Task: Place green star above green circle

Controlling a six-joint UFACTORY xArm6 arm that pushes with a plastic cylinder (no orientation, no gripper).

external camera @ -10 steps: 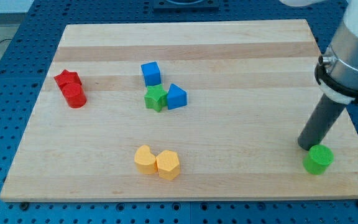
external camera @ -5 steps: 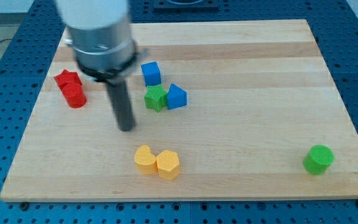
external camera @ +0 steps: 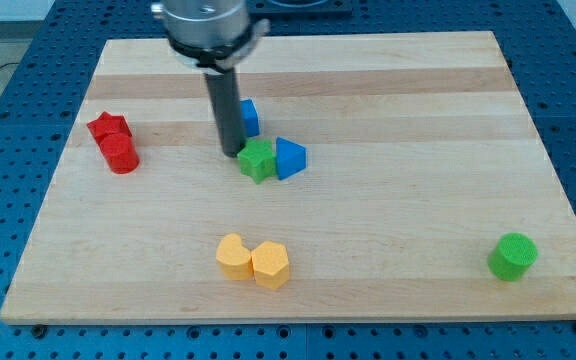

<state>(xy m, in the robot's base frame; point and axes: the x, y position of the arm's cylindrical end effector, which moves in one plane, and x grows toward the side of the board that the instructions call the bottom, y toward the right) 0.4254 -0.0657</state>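
Note:
The green star [external camera: 258,160] lies left of the board's middle, touching a blue triangular block [external camera: 289,159] on its right. My tip [external camera: 231,152] stands right at the star's upper left edge, seemingly touching it. The green circle [external camera: 513,256] sits far off at the board's lower right corner. The rod hides the left part of a blue cube [external camera: 249,117] just above the star.
A red star [external camera: 108,127] and a red cylinder [external camera: 121,154] sit together at the view's left. Two yellow blocks [external camera: 253,261] lie side by side near the bottom edge. The wooden board [external camera: 388,90] rests on a blue perforated table.
My tip swept from beside the green circle at the right to the left of the board, then up to the green star. The star and blue triangle have shifted slightly right and down.

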